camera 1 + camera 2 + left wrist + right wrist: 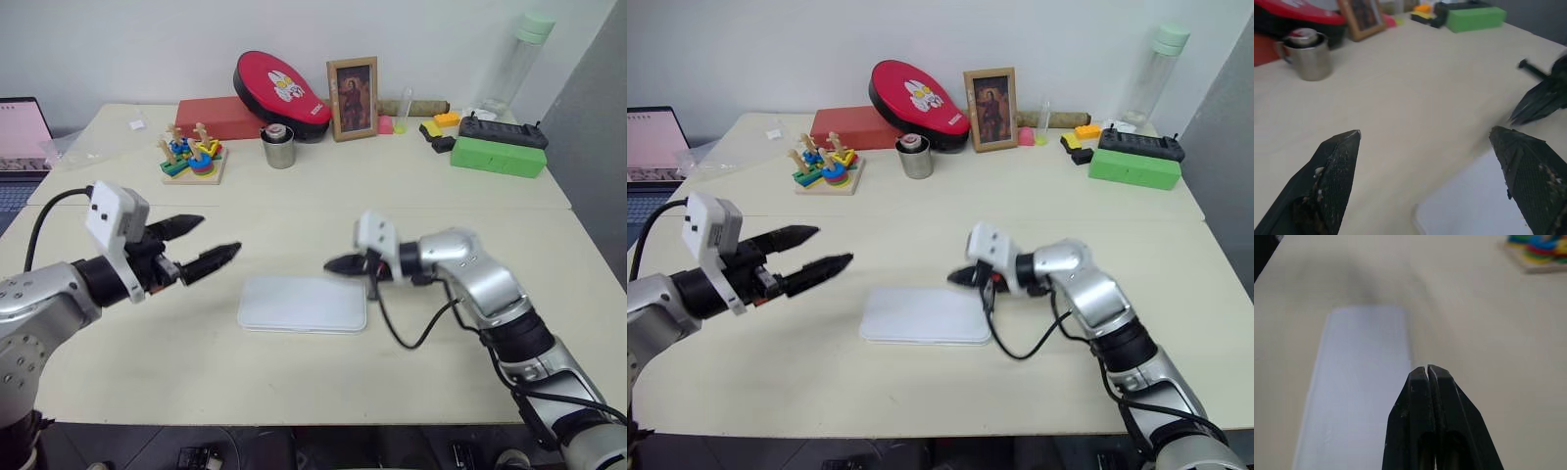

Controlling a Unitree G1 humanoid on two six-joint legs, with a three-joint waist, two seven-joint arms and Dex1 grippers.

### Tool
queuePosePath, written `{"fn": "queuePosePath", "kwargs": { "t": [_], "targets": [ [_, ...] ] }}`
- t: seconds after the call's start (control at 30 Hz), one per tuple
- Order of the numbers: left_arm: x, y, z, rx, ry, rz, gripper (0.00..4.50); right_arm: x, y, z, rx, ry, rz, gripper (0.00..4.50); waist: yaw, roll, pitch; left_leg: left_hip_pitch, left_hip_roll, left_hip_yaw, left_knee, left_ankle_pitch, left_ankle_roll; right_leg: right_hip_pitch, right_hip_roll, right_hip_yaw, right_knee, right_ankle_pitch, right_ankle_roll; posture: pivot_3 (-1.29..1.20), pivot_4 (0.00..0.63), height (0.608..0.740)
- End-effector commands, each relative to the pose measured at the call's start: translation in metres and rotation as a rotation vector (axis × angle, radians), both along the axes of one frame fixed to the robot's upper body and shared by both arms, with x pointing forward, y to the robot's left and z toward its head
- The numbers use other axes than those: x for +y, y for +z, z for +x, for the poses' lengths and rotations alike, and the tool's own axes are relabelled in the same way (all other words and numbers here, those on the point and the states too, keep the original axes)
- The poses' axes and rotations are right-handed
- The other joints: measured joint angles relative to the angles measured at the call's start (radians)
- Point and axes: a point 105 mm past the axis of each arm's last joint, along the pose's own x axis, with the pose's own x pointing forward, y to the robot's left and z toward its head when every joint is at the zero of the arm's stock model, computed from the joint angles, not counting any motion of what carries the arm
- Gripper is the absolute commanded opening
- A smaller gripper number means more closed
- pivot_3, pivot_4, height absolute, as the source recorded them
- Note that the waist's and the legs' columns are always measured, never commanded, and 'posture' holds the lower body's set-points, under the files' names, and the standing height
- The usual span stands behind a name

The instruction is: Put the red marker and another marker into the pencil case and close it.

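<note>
On table (147, 343): pencil case (302, 304) closed, w/ pincers apart.

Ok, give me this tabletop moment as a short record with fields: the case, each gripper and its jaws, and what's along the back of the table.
pencil case: flat on the table, lid closed, between the two grippers
markers: none in sight on the table
left gripper: jaws wide open, empty, above the table beside the case's left end
right gripper: jaws shut, empty, tip at the case's right rear corner
back of table: stacking toy, metal cup, picture frame, green box, bottle
</note>
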Motion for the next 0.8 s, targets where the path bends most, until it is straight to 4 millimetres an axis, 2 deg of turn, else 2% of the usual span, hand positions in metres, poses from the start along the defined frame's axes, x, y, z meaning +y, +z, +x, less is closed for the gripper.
{"fn": "queuePosePath", "kwargs": {
  "t": [0.03,0.13,0.23,0.3,0.33,0.5,0.7,0.8],
  "targets": [
    [0.024,-0.003,0.017,-0.040,0.123,0.045,4.50,-0.028,0.017,0.011,0.001,-0.098,0.046,0.90,0.002,0.000,0.000,0.000,0.000,0.000,0.000,0.000,0.000,0.000,0.000,0.000,0.000,0.000,0.000,0.00,0.150,0.740],
    [0.047,-0.009,0.030,-0.054,0.229,0.094,4.50,-0.054,0.022,0.023,0.014,-0.208,0.070,1.68,0.002,0.000,0.000,-0.001,0.000,0.000,-0.001,0.000,0.000,-0.001,0.000,0.000,-0.001,0.000,0.000,0.00,0.150,0.740],
    [0.061,-0.009,0.034,-0.068,0.265,0.098,4.50,-0.070,0.023,0.024,0.019,-0.264,0.082,2.36,0.000,0.000,0.000,-0.002,0.000,0.000,-0.001,0.000,0.000,-0.002,0.000,0.000,-0.001,0.000,0.000,0.00,0.150,0.740],
    [0.063,-0.009,0.038,-0.073,0.265,0.096,4.50,-0.077,0.023,0.023,0.030,-0.289,0.100,3.01,0.002,0.000,0.000,-0.002,0.000,0.000,-0.001,0.000,0.000,-0.002,0.000,0.000,-0.002,0.000,0.000,0.00,0.150,0.740],
    [0.062,-0.009,0.039,-0.076,0.257,0.092,4.50,-0.080,0.023,0.022,0.036,-0.298,0.104,3.13,0.002,0.000,0.000,-0.002,0.000,0.000,-0.001,0.000,0.000,-0.002,0.000,0.000,-0.002,0.000,0.000,0.00,0.150,0.740],
    [0.056,-0.012,0.039,-0.065,0.234,0.096,4.50,-0.088,0.024,0.013,0.048,-0.294,0.111,4.44,0.001,0.000,0.000,-0.002,0.000,0.000,-0.001,0.000,0.000,-0.001,0.000,0.000,-0.001,0.000,0.000,0.00,0.150,0.740],
    [0.071,-0.025,0.028,-0.013,0.285,0.133,4.50,-0.093,0.023,0.009,0.066,-0.293,0.096,4.44,-0.005,0.000,0.000,-0.002,0.000,0.001,-0.001,0.000,0.000,-0.002,0.000,0.000,-0.001,0.000,0.000,0.00,0.150,0.740],
    [0.073,-0.031,0.025,0.007,0.290,0.155,4.50,-0.095,0.020,0.007,0.079,-0.286,0.088,4.44,-0.003,0.000,0.000,-0.002,0.000,0.000,-0.001,0.000,0.000,-0.002,0.000,0.000,-0.001,0.000,0.000,0.00,0.150,0.740]
  ]
}}
